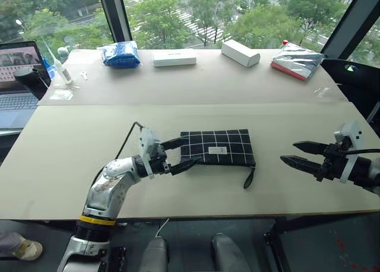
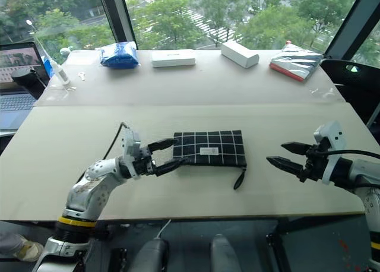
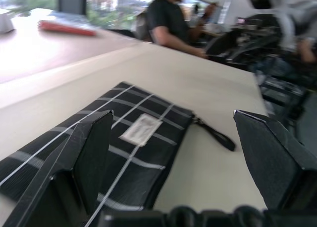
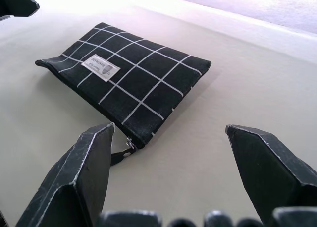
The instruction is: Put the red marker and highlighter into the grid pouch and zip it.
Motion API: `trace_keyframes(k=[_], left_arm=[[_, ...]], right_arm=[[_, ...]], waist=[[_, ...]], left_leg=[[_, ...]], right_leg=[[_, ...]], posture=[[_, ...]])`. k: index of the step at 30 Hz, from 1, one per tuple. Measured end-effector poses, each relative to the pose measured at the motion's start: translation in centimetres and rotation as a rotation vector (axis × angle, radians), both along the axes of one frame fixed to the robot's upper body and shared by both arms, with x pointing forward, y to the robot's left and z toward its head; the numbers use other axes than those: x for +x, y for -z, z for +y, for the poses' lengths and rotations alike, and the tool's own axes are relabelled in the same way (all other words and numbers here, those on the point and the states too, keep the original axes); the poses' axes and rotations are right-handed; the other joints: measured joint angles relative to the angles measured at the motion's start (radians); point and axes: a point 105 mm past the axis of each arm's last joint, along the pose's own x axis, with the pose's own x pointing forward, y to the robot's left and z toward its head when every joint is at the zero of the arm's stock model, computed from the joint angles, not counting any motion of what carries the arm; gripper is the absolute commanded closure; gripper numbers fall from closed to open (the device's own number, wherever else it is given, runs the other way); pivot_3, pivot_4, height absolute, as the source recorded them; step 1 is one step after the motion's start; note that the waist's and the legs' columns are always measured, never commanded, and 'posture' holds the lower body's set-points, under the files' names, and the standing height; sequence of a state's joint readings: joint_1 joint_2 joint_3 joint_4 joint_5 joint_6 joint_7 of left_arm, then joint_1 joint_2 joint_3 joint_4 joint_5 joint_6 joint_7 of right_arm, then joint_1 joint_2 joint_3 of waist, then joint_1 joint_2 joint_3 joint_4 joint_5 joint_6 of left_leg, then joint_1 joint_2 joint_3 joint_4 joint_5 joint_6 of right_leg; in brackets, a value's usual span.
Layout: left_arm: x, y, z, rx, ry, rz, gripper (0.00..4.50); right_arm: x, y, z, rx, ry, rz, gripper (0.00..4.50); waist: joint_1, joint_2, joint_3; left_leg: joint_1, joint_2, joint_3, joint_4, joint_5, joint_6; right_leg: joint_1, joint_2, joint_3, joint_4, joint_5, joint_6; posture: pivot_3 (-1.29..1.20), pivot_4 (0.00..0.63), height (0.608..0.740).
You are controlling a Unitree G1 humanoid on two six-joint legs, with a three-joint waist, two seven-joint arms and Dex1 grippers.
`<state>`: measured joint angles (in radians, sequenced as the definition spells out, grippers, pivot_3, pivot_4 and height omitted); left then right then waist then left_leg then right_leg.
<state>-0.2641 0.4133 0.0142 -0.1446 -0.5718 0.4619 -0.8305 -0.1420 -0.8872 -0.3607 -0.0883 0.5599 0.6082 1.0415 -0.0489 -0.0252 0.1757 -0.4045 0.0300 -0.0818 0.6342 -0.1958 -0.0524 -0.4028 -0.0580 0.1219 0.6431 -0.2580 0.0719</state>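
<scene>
The grid pouch (image 1: 221, 145) lies flat at the middle of the near table, black with white lines and a small white label. Its pull strap (image 1: 249, 178) trails off the near right corner. My left gripper (image 1: 195, 149) is open at the pouch's left end. One finger is over the fabric and the other is along the near edge, with nothing gripped. My right gripper (image 1: 288, 152) hangs open to the right of the pouch and apart from it, pointing toward it. The red marker and the highlighter are out of view.
The far table holds a blue bag (image 1: 120, 54), two white boxes (image 1: 174, 57) (image 1: 240, 52) and a silver and red packet (image 1: 295, 62). A laptop (image 1: 18, 76) and a small bottle (image 1: 62, 70) stand at far left. A person (image 3: 168, 19) sits beyond the table.
</scene>
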Motion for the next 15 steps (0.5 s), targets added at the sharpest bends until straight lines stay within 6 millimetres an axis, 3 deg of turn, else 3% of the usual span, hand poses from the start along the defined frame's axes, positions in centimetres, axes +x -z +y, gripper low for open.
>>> trace_keyframes(k=[4,7,10,15], left_arm=[[-0.8,1.3,5.2,0.018,-0.227,0.123,0.27],[-2.1,2.8,8.0,0.044,-0.349,0.181,0.27],[-2.9,3.4,9.7,0.041,-0.445,0.205,0.27],[-2.7,2.7,11.3,-0.008,-0.549,0.183,0.27]], right_arm=[[1.1,0.5,-0.2,0.024,0.014,0.002,0.49],[1.8,1.5,-0.4,0.035,0.027,0.028,0.49],[2.5,1.7,-0.5,0.040,0.032,0.026,0.49],[3.3,1.7,-0.9,0.034,0.042,0.013,0.49]], waist=[[0.000,0.000,0.000],[0.003,0.000,0.000],[0.011,0.000,0.000],[0.011,0.000,0.000]], left_leg=[[0.000,0.000,0.000,-0.001,0.000,0.000],[0.000,0.000,0.000,-0.001,0.000,0.000],[-0.001,0.000,0.000,0.000,0.000,0.000],[0.000,0.000,0.001,0.000,0.000,-0.001]], right_leg=[[0.000,0.000,0.000,-0.001,0.000,0.000],[0.000,0.000,0.000,-0.001,0.000,-0.001],[0.000,0.000,0.000,-0.001,0.000,-0.001],[0.000,0.000,-0.001,-0.002,0.000,-0.001]], posture=[[0.00,0.150,0.740],[0.00,0.150,0.740],[0.00,0.150,0.740],[0.00,0.150,0.740]])
